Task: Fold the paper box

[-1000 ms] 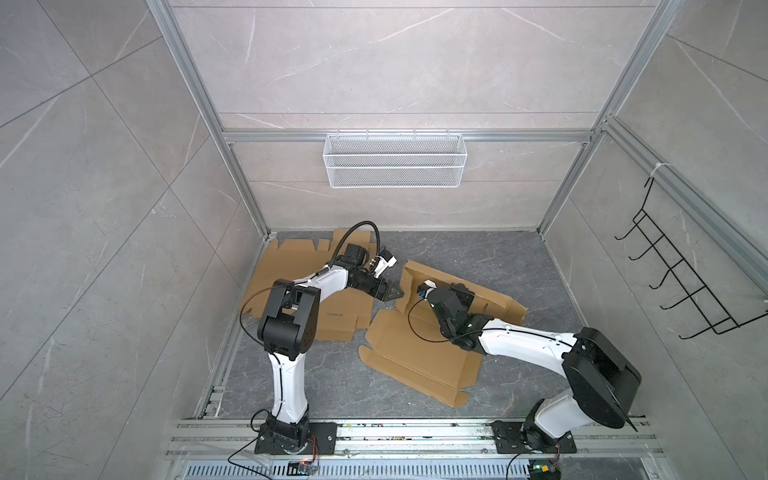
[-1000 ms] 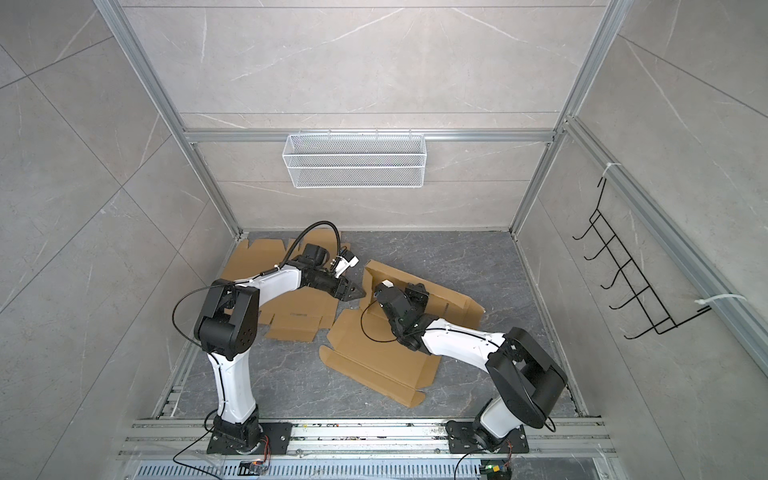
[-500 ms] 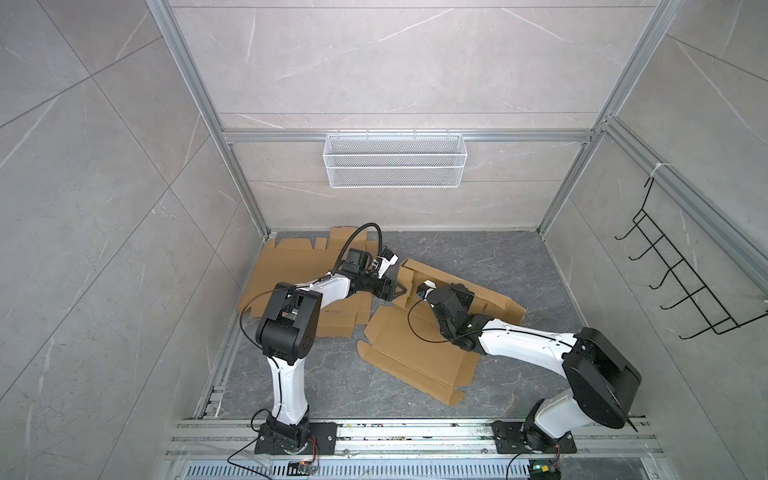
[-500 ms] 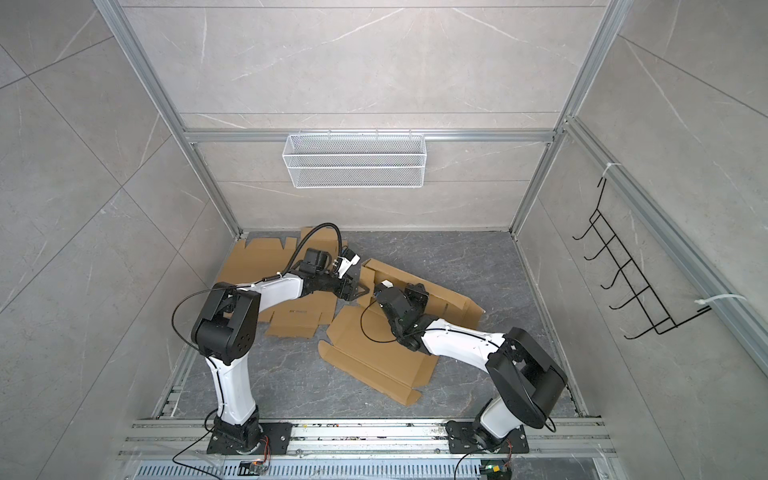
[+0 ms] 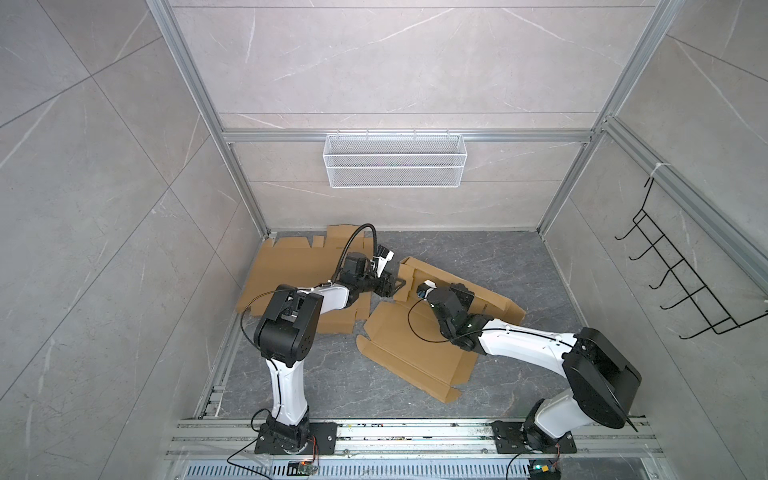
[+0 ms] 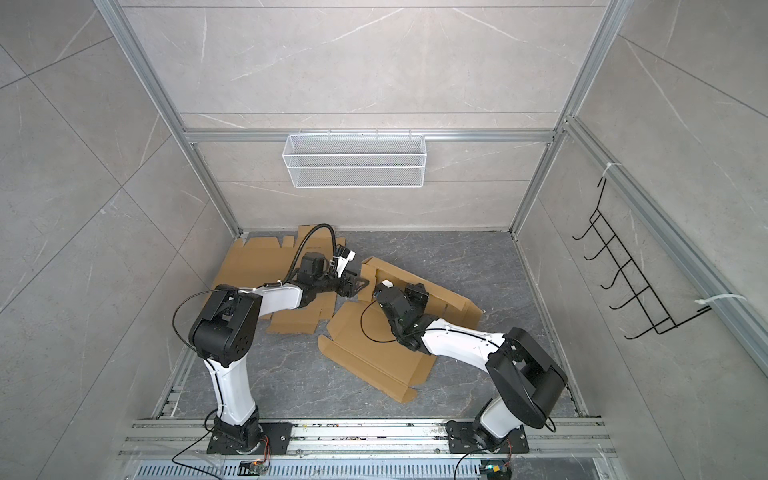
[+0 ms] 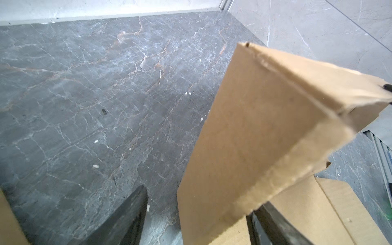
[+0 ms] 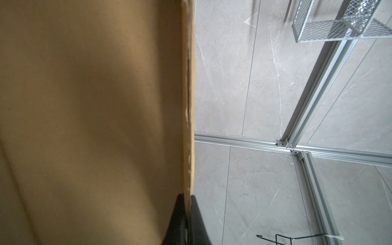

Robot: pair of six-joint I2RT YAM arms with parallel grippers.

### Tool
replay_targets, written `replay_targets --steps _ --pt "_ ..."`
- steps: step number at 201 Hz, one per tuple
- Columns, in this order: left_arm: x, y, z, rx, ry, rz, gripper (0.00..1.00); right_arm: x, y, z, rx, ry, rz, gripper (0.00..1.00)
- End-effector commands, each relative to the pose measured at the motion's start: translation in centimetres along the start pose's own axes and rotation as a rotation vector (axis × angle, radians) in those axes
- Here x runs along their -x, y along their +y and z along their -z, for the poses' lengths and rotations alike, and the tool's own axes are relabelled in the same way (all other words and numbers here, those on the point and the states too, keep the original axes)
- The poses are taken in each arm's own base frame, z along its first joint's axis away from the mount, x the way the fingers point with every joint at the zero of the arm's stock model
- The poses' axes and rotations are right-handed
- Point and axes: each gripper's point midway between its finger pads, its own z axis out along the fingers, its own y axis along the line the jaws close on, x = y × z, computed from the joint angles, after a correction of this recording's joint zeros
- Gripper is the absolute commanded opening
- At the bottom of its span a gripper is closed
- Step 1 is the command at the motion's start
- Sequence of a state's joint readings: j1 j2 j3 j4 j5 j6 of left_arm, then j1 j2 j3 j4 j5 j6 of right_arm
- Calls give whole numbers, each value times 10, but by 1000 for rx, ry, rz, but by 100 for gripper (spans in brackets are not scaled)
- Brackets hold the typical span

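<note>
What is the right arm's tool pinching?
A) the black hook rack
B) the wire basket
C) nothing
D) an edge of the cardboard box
D: the right wrist view shows the right tool closed on the thin edge of the paper box.

We saw the paper box (image 5: 407, 361) in plain, unprinted kraft brown, its cut edges a shade paler in the left wrist view. The flat cardboard sheets (image 5: 286, 266) were the same brown. The floor (image 5: 478, 253) was dark grey marble, veined white with faint rust streaks. The walls (image 5: 395, 62) were pale grey tile with thin white veins. We noted a white mesh basket (image 5: 394, 160), a black hook rack (image 5: 681, 286) and silver frame rails (image 5: 399, 136). The left arm (image 5: 286, 390) and right arm (image 5: 523, 345) were white with black joints.
</note>
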State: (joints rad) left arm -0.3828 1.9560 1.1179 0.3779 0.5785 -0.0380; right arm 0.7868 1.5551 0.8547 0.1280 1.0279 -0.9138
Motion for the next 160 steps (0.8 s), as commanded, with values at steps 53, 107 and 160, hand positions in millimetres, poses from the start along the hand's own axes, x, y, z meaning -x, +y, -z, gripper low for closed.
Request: replay_targets --steps 53,107,160 --pt "33 15 0 148 -144 -98 66 6 1 9 21 -52 -15 0" --pt "24 13 -11 231 -124 -128 56 7 1 9 22 -53 -16 0" --pt "23 21 -11 395 -159 -127 43 7 0 10 23 -58 -21 0"
